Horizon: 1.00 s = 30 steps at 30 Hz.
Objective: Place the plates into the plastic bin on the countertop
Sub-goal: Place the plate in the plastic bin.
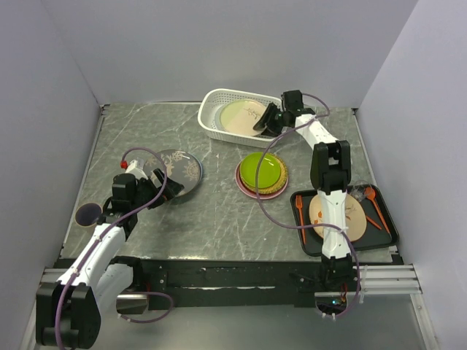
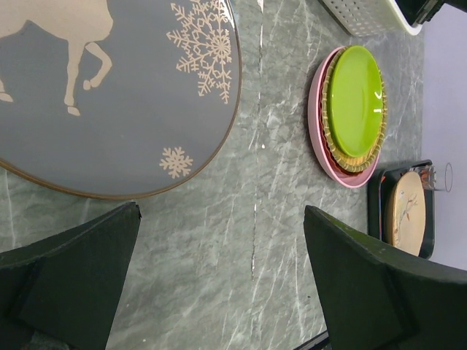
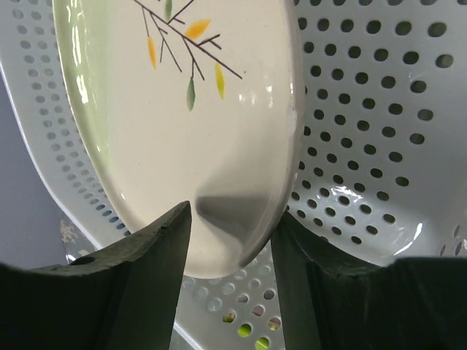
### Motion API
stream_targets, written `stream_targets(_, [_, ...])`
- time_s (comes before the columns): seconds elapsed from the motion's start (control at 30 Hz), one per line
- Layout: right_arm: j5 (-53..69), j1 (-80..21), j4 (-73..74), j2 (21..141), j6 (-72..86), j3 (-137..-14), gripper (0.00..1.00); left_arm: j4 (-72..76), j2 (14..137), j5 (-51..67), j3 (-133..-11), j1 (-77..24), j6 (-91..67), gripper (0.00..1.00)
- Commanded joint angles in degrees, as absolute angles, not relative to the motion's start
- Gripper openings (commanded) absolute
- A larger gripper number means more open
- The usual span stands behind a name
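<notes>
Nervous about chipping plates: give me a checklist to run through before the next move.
1. Cream plate inside the plastic bin: ok.
2. Right hand straddles its rim; clamped or released: being released.
3. Left hand open: ok.
4. Deer plate between the left hand's fingers: not ok, it lies ahead of them on the countertop.
5. Green plate stack clear of both arms: ok.

Left gripper (image 2: pixel 222 211) agape, right gripper (image 3: pixel 232 215) opening.
</notes>
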<state>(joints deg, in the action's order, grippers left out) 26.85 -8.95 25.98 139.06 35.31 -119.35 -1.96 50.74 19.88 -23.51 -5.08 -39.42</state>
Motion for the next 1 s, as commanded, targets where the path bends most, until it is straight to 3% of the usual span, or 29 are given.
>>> stream_targets(0.0, [26.28, -6.94, 31.11, 138.34, 33.14, -122.42, 0.55, -0.44, 50.89, 21.01, -25.84, -5.27, -38.14, 0.99])
stream_targets(0.47, [30.49, -7.29, 27.17, 141.68, 35.25, -127.10, 0.63, 1.67, 53.17, 21.44, -25.58, -5.27, -38.14, 0.99])
stream_targets(0.63, [25.76, -7.91, 30.58, 140.19, 31.64, -126.30, 0.68, 2.46, 53.53, 21.71, -24.61, -5.27, -38.32, 0.99])
stream_targets(0.97, [17.49, -7.38, 20.40, 126.14, 32.87, -106.62, 0.71, 1.50, 52.21, 20.74, -24.70, -5.27, -38.85, 0.99])
